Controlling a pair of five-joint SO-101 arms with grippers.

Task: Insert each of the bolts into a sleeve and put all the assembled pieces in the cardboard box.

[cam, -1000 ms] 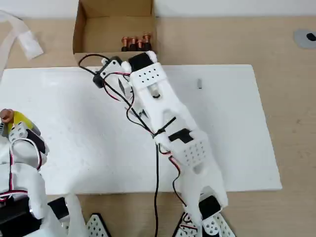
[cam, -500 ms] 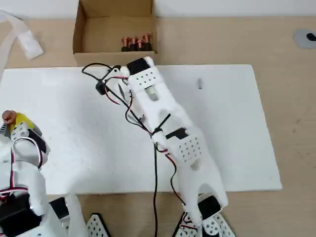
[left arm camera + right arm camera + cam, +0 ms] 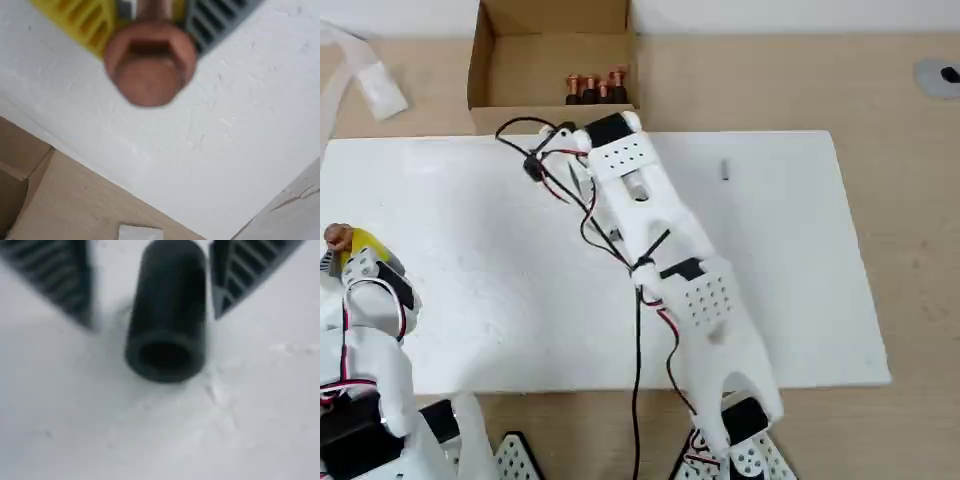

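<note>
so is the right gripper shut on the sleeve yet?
Not yet, open. The sleeve lies between the fingers of the right gripper, with white sheet showing between it and one finger; the other looks barely clear.

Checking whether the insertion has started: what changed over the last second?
The right arm backed slightly away from the cardboard box, then eased forward again, its cables swinging along. Nothing was taken or released. The right gripper sits open around the sleeve on the white sheet, the left gripper still holds the bolt, and the assembled pieces remain in the box.
</note>
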